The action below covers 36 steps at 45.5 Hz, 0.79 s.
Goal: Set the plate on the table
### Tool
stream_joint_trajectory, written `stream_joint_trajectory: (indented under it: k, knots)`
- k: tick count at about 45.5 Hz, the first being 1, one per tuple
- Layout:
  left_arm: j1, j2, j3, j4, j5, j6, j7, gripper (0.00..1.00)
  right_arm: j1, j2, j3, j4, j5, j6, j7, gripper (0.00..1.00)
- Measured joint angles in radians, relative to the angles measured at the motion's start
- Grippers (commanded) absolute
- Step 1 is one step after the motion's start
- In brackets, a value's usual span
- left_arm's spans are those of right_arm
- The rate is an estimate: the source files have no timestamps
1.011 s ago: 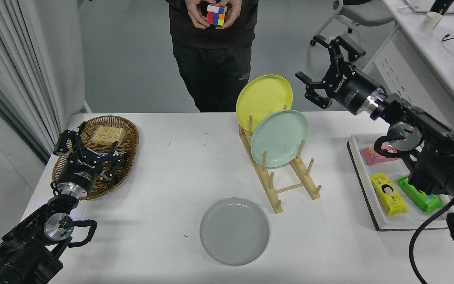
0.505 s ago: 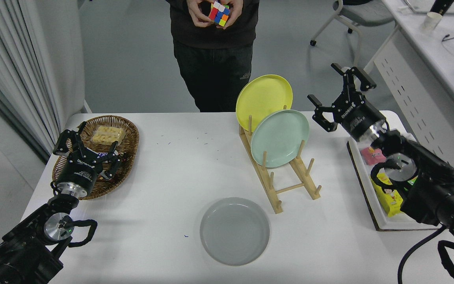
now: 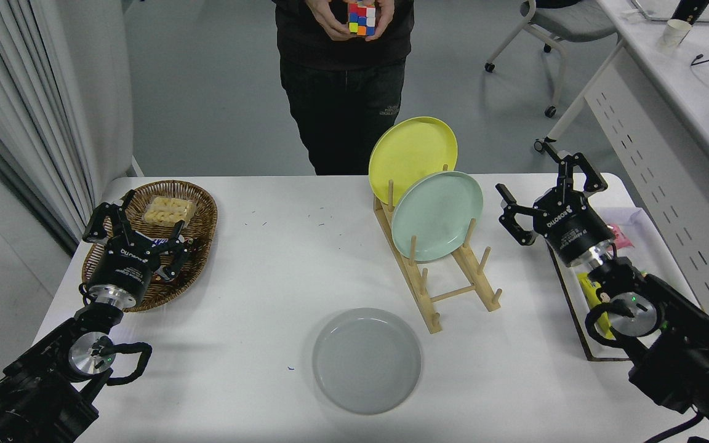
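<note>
The pale grey plate (image 3: 366,359) lies flat on the white table (image 3: 280,264), near its front edge and in front of the wooden rack. My right gripper (image 3: 548,187) is open and empty, held above the table's right side, to the right of the rack and well away from the grey plate. My left gripper (image 3: 136,221) is open and empty, parked at the lower left over the wicker basket's edge.
A wooden rack (image 3: 440,277) holds a yellow plate (image 3: 412,151) and a mint-green plate (image 3: 437,215) upright. A wicker basket (image 3: 197,215) with snacks sits at the left. A tray (image 3: 576,295) with snack packets lies under my right arm. A person (image 3: 345,86) holding a puzzle cube stands at the far side.
My right arm has drawn back and down toward the table's right side, still open and empty. The grey plate has not moved. The person has shifted slightly to the right.
</note>
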Motion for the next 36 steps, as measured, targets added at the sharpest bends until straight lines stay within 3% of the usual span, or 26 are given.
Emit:
stream_joint_trajectory:
  k: [20,36]
  knots:
    - [0.000,0.000,0.000,0.000,0.000,0.000,0.000,0.98,-0.099,0.039,0.255,-0.032,-0.062,-0.011,0.002,0.99]
    - [0.000,0.000,0.000,0.000,0.000,0.000,0.000,0.98,-0.027,0.029,0.234,-0.236,0.085,-0.029,0.000,0.99]
